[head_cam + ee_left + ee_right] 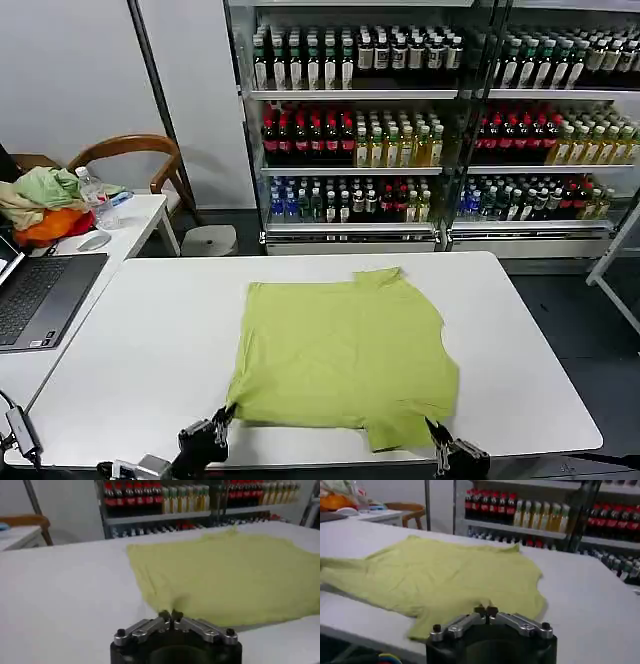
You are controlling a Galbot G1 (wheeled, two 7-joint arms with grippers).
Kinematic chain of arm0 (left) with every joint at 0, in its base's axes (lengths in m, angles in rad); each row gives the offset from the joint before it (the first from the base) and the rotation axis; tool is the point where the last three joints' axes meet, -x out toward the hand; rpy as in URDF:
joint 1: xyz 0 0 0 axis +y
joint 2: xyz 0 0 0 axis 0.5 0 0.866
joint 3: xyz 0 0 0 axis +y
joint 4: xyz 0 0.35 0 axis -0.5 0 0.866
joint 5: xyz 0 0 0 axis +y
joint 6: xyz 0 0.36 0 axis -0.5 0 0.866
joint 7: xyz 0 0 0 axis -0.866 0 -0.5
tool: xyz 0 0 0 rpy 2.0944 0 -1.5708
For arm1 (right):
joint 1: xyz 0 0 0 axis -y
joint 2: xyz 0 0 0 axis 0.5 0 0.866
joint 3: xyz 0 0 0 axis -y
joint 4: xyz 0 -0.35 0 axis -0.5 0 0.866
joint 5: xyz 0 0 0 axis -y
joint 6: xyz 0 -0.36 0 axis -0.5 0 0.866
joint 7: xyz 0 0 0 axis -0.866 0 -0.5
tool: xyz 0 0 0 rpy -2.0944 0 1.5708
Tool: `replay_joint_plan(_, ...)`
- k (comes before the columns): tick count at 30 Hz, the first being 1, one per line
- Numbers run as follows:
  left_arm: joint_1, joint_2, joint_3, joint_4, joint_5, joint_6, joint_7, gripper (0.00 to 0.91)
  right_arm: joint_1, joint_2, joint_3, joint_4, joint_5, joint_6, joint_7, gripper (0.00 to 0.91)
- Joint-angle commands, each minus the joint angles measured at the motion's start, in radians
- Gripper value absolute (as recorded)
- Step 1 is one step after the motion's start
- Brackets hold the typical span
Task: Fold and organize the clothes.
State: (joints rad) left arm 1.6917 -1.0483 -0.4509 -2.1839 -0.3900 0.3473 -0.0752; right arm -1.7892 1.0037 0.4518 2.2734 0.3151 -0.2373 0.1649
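We see the left gripper (pixel 222 418) at the near edge of the white table (pixel 150 340), with its fingertips brought nearly together at the near-left corner of the lime T-shirt (pixel 345 355). In the left wrist view the two fingers (pixel 164 616) nearly meet tip to tip with a small gap, and the cloth rises in a small puckered fold right at that meeting point, so we read the left gripper (pixel 170 615) as closed on the T-shirt (pixel 235 575) edge.

We see the right gripper (pixel 438 436) at the near-right corner of the garment, just over the table's front edge. In the right wrist view its fingertips (pixel 492 611) are pressed together, touching the hem of the T-shirt (pixel 435 575); the right gripper (pixel 486 611) appears clamped on that hem.

Both arms enter low from the near side, with wrists pointing across the table toward the shelves of bottles (pixel 400 130).

The T-shirt lies spread flat on the middle of the table, plain side up, one sleeve folded at the far edge. A laptop (pixel 40 295) and a heap of garments (pixel 40 205) sit on the side table at the left.
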Motion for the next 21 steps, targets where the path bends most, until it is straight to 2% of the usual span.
replay_joint_plan(1, -0.192, -0.011, 0.037, 0.106, -0.085, -0.007, 0.036, 0.050, 0.242, -0.004, -0.056, -0.096, 0.038, -0.041, 0.008, 0.000)
replay_joint_plan(7, -0.282, -0.014, 0.074, 0.176, -0.124, -0.012, 0.058, 0.050, 0.402, 0.002, -0.116, -0.194, 0.054, -0.065, 0.006, 0.000)
replay_joint_plan(21, -0.433, -0.011, 0.112, 0.311, -0.201, -0.005, 0.061, 0.040, 0.532, 0.023, -0.159, -0.360, 0.057, -0.075, -0.009, 0.000)
